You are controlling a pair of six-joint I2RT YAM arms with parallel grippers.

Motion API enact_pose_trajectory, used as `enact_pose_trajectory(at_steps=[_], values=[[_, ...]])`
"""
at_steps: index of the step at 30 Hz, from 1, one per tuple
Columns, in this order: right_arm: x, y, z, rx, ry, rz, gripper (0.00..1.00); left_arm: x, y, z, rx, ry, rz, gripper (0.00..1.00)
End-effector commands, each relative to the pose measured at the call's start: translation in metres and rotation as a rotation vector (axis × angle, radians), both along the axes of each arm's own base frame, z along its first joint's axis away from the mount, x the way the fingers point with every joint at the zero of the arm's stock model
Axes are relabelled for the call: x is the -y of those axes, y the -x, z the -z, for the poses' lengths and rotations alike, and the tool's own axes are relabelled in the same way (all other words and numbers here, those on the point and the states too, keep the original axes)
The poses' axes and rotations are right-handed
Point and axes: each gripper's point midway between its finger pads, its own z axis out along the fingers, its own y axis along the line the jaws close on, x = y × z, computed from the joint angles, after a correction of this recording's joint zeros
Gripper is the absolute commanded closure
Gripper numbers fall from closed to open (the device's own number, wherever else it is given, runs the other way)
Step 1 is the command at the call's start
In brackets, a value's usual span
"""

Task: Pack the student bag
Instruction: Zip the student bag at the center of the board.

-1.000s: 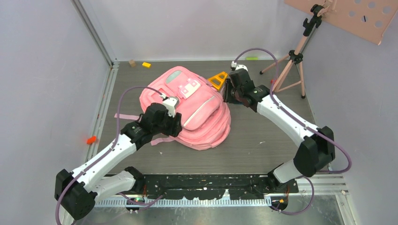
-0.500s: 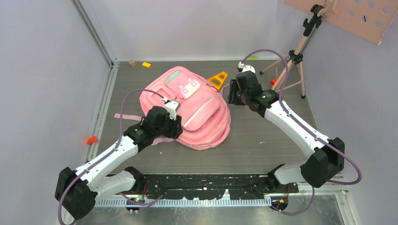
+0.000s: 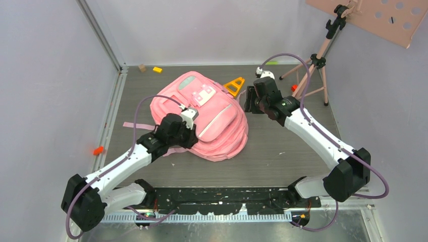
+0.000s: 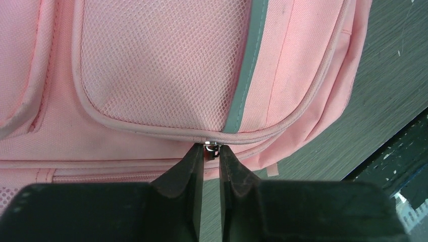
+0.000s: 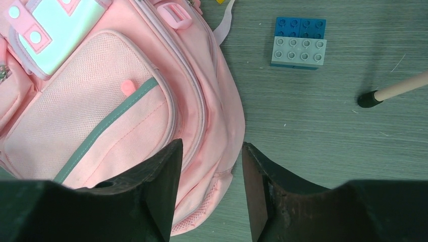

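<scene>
With student bag (image 3: 202,116) lying front-up mid-table and L gripper (image 4: 211,154) pinched on front-pocket zip pull (image 4: 212,147), drag along seam curve, low + steady, no yanking. Use R gripper (image 5: 209,166) (jaws apart, empty) to pin fabric.

A robotics lab cell: plain back wall (image 3: 212,30), aluminium frame (image 3: 101,34), tripod (image 3: 317,61) on the table (image 3: 282,146).

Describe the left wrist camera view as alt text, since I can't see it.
The left pincer has its tips either side of a metal zip pull below the mesh pocket of the pink bag. Grey table shows at right.
</scene>
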Motion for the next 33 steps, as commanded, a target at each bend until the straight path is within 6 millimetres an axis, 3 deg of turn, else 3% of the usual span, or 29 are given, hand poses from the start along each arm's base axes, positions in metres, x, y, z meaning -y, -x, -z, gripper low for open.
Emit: enact_pose_trajectory(at_steps=[1,5,8,11,19,26,33], values=[[-0.001,0.006,-0.022,0.038,-0.064,0.008,0.44,0.006,-0.008,-0.007,0.045,0.024,0.012,0.89],[-0.024,0.013,-0.018,0.003,-0.197,-0.037,0.4,0.007,-0.008,-0.004,0.036,0.023,0.014,1.0],[-0.038,0.016,-0.007,-0.039,-0.304,-0.028,0.4,0.008,-0.006,-0.002,0.025,0.027,0.018,1.0],[-0.061,0.017,-0.008,-0.06,-0.431,-0.059,0.4,0.009,-0.003,-0.001,0.017,0.037,0.024,1.0],[-0.091,0.013,0.013,-0.137,-0.536,-0.09,0.45,0.008,0.004,0.001,0.001,0.054,0.024,1.0],[-0.092,0.017,0.032,-0.16,-0.471,-0.054,0.47,0.006,0.006,0.001,-0.003,0.065,0.015,1.0],[-0.067,0.017,0.041,-0.117,-0.353,0.034,0.42,0.004,0.008,0.002,-0.009,0.061,0.009,1.0]])
